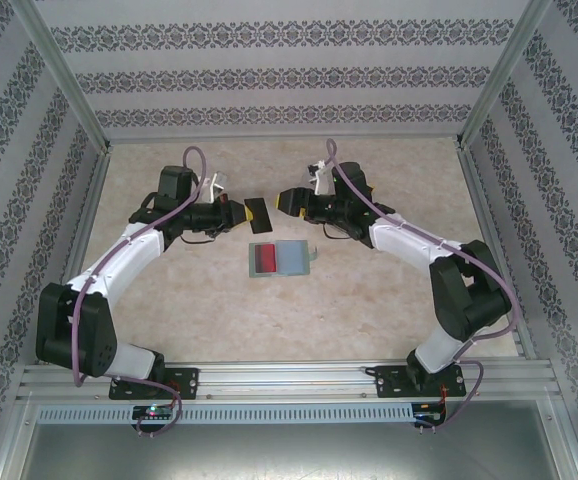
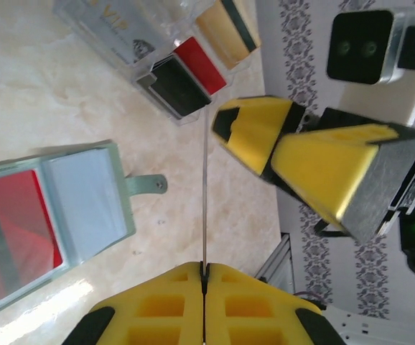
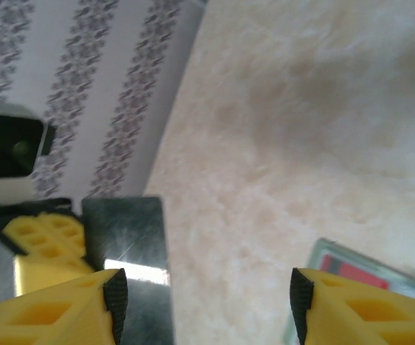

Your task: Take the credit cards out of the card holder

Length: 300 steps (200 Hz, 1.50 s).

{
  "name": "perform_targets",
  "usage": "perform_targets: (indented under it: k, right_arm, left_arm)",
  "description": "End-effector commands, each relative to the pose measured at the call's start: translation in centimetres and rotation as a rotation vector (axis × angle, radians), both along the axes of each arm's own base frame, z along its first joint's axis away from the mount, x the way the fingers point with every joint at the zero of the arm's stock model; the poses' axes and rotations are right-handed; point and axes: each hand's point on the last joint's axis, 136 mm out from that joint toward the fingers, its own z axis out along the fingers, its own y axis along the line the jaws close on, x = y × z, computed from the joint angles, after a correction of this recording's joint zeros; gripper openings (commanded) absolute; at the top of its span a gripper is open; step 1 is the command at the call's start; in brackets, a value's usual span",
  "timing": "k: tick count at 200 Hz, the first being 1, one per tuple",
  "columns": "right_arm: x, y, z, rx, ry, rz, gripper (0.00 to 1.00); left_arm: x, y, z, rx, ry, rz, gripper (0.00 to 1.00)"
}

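The card holder (image 1: 279, 259) lies open on the table with a red credit card (image 1: 265, 258) in its left pocket. It also appears at the left of the left wrist view as the card holder (image 2: 85, 205) with the red card (image 2: 17, 230), and low right in the right wrist view (image 3: 322, 253). My left gripper (image 1: 237, 212) is shut on a dark glossy credit card (image 1: 258, 213) held above the table, seen edge-on (image 2: 205, 180) between the pads of the left gripper (image 2: 204, 267). My right gripper (image 1: 281, 200) faces it, open (image 3: 207, 298), and that card (image 3: 125, 237) stands by its left finger.
A clear plastic tray (image 2: 114, 36) by the right arm holds a red card (image 2: 202, 65), a tan card with a dark stripe (image 2: 225, 25) and a dark card (image 2: 179, 88). The right arm's yellow fingers (image 2: 254, 133) hang close to the held card. Patterned walls enclose the table.
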Motion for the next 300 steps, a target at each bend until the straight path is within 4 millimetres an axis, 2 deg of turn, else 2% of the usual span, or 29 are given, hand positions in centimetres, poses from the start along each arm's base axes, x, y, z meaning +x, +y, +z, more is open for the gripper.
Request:
perform_targets:
  k: [1,30,55,78,104,115,124,137,147,157,163,185,227,249,269,300]
  right_arm:
    - [-1.0,1.7,3.1,0.114,-0.005,0.146,0.62]
    - [-1.0,1.9,3.5,0.138,0.020,0.173,0.60]
    - [-1.4,2.2,4.0,0.156,0.030,0.205,0.53]
    - [-1.4,2.3,4.4,0.163,0.028,0.205,0.41]
    - [-1.4,2.4,5.2,0.169,0.015,0.209,0.15]
    - [-1.4,2.3,5.4,0.167,0.006,0.207,0.09]
    - [-1.5,2.3,5.4,0.158,-0.007,0.203,0.05]
    - [-1.5,2.0,5.0,0.127,-0.022,0.189,0.00]
    - [-1.4,1.6,4.6,0.092,-0.036,0.171,0.00]
    - [-1.3,1.2,4.2,0.053,-0.057,0.151,0.00]
    - [-1.2,0.8,3.9,0.020,-0.073,0.133,0.00]
    - [-0.7,-1.1,2.9,-0.135,-0.143,0.058,0.00]
    - [0.0,-7.3,0.9,-0.548,-0.332,-0.030,0.00]
    - [0.6,-10.4,0.5,-0.708,-0.400,-0.046,0.00]
    - [1.6,-12.7,-0.1,-0.862,-0.462,-0.019,0.00]
    - [2.7,-13.9,-3.0,-0.998,-0.518,0.158,0.00]
  left_arm:
    - [0.6,-0.4,4.2,-0.111,-0.071,0.008,0.07]
    - [0.6,-0.8,5.3,-0.165,-0.077,0.000,0.07]
    - [0.7,-0.9,5.6,-0.185,-0.073,-0.008,0.07]
    - [0.4,-1.0,5.6,-0.187,-0.062,-0.012,0.07]
    - [0.0,-0.9,5.2,-0.171,-0.043,-0.028,0.07]
    - [-0.2,-0.8,5.2,-0.149,-0.043,-0.031,0.08]
    - [-0.4,-0.6,5.0,-0.120,-0.038,-0.026,0.12]
    - [-0.5,0.0,4.6,-0.073,-0.032,-0.011,0.21]
    - [-0.5,0.5,4.1,-0.036,-0.022,0.005,0.32]
    - [-0.4,1.2,3.5,0.005,-0.004,0.028,0.47]
    - [-0.3,1.8,3.2,0.036,0.005,0.046,0.54]
    - [-0.2,4.3,1.5,0.141,0.059,0.116,0.70]
    - [-0.2,11.6,-2.0,0.500,0.098,0.324,0.93]
    - [0.2,13.5,-1.8,0.534,0.088,0.376,1.00]
    - [0.5,14.9,-1.7,0.539,0.090,0.421,1.00]
    - [0.0,16.2,-2.1,0.574,0.096,0.459,1.00]
